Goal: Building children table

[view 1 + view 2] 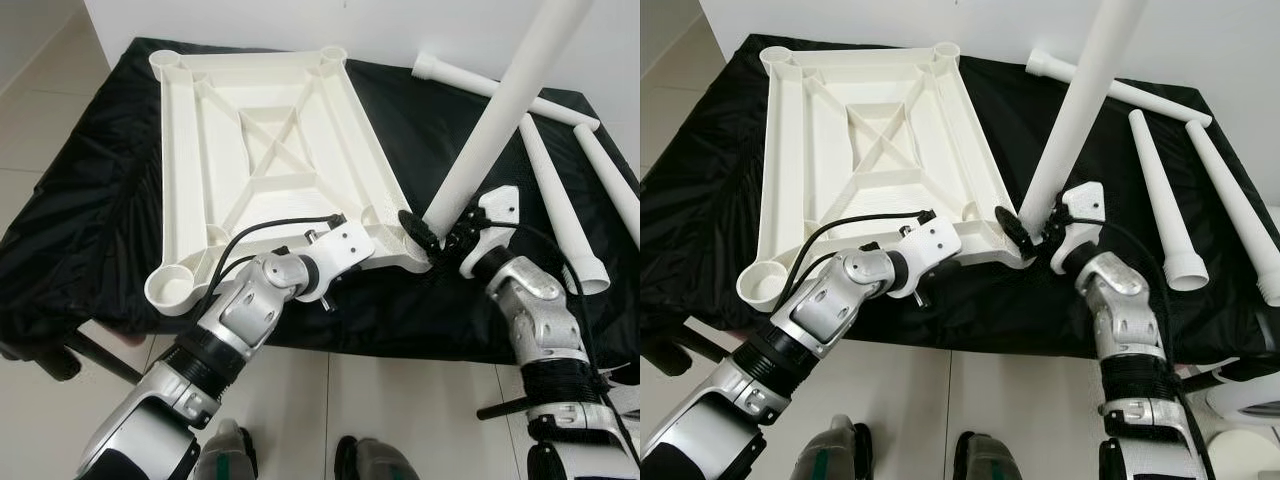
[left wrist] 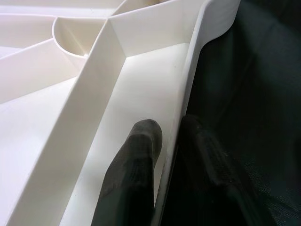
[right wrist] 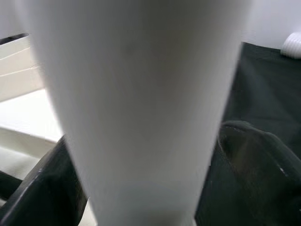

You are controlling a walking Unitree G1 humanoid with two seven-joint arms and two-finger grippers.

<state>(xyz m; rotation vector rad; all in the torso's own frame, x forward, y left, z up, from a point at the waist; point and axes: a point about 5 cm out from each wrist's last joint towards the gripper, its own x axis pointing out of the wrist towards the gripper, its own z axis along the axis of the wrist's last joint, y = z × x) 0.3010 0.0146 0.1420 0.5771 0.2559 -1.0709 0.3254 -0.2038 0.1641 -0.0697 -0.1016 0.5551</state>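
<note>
Tabletop: white moulded plastic tabletop (image 1: 270, 150) lay underside up on the black crinkled cloth (image 1: 90, 190), its long axis running away from me, ribs crossing in an X, a round socket at each corner.
Leg in hand: smooth white tapered plastic leg (image 1: 505, 110) stood nearly upright, leaning up and to my right, its lower end at the tabletop's near right corner socket.
Right gripper: my right gripper (image 1: 440, 237) was clamped on that leg near its base.
Left gripper: my left gripper (image 2: 171, 141) pinched the tabletop's near rim, one finger inside the wall, one outside.
Spare legs: three more white tapered legs (image 1: 560, 200) lay on the cloth to my right.
Writing: I could read none.
</note>
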